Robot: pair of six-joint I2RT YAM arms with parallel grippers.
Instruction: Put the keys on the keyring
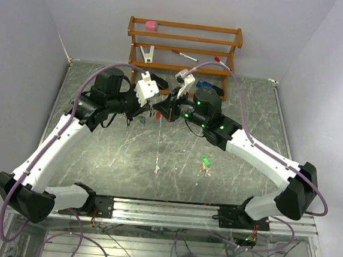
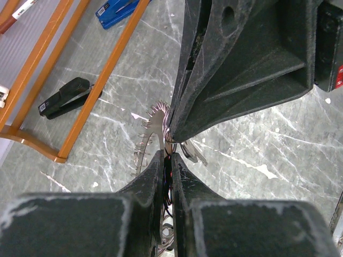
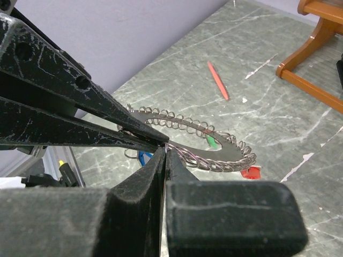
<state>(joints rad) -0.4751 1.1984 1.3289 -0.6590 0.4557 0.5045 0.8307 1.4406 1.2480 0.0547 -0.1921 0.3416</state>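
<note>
Right gripper (image 3: 163,155) pinches the keyring (image 3: 185,122); left gripper (image 2: 167,174) clamps it just beside. Green-tagged key (image 1: 205,162) lies well apart from the keyring.

The table (image 1: 126,160) is grey-green marble veined with white. The keyring (image 3: 236,147) is silver, fringed with wire loops. With it are a red key (image 3: 250,172) and a blue key (image 3: 143,157). The pen (image 3: 217,80) is red. The rack (image 1: 186,26) is orange-brown wood, and the block (image 1: 150,25) is pink.
</note>
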